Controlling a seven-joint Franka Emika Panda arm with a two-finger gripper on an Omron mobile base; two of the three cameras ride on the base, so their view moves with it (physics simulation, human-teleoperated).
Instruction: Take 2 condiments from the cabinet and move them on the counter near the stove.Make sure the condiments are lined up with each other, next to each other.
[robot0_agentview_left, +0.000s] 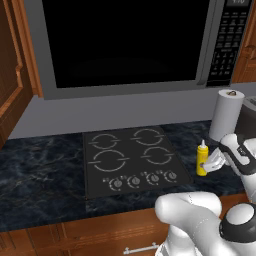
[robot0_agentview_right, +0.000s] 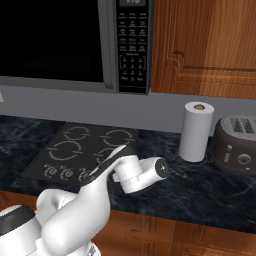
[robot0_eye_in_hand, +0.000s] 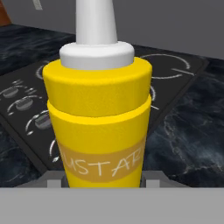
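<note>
The mustard bottle (robot0_agentview_left: 202, 158) stands upright on the dark marbled counter (robot0_agentview_left: 45, 175), just beside the cooktop (robot0_agentview_left: 134, 160) at its 3 o'clock edge. The tool (robot0_agentview_left: 214, 161) is closed narrowly around the bottle's body, its fingers pressing either side low down in the hand view. A paper towel roll (robot0_agentview_left: 226, 114) stands at the bottle's 1 o'clock, with a toaster (robot0_agentview_right: 235, 144) at the roll's 3 o'clock. A microwave (robot0_agentview_left: 130, 40) hangs at the cooktop's 12 o'clock.
</note>
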